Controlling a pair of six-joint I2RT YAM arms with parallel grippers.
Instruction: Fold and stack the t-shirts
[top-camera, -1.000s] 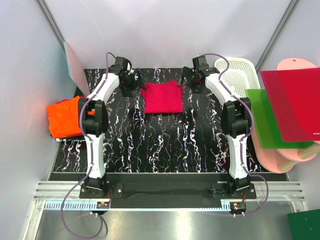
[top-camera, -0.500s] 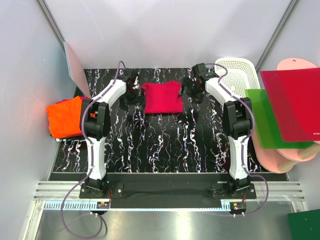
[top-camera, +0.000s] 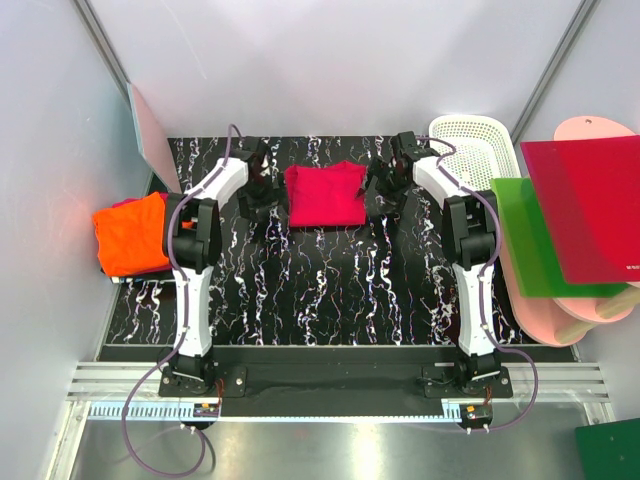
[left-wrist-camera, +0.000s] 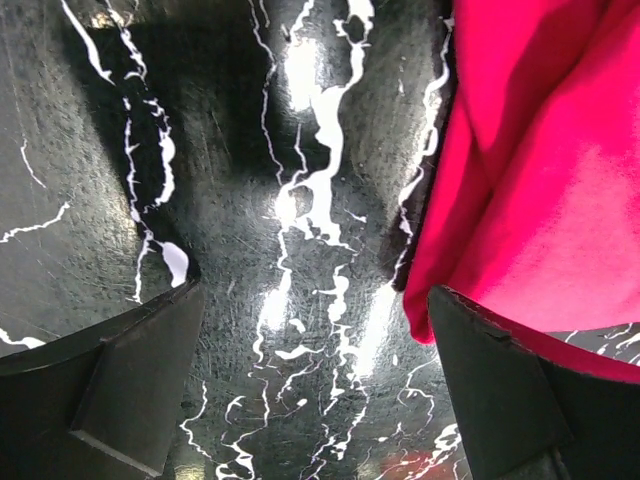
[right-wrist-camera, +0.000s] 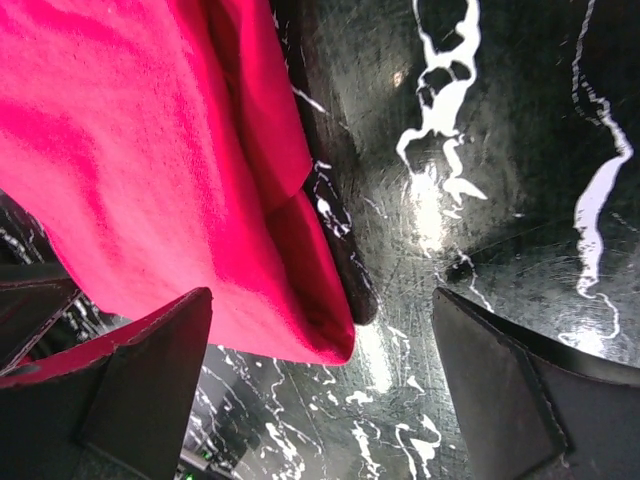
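The crimson-pink t-shirt (top-camera: 325, 195) lies folded into a rectangle on the black marbled table at the back middle. It also shows in the left wrist view (left-wrist-camera: 540, 190) and the right wrist view (right-wrist-camera: 150, 170). My left gripper (top-camera: 257, 197) is open just left of its left edge, low over the table. My right gripper (top-camera: 381, 192) is open just right of its right edge, with one finger over the cloth's corner. Neither holds anything. The orange t-shirt (top-camera: 132, 233) lies folded at the table's left edge.
A white basket (top-camera: 470, 150) stands at the back right. A green board (top-camera: 530, 240) and a red board (top-camera: 585, 205) lie on pink discs at the right. A pale panel (top-camera: 150, 135) leans at the back left.
Both grippers have come down and forward along the sides of the crimson-pink shirt, from its back corners to beside its middle. The shirt has not moved.
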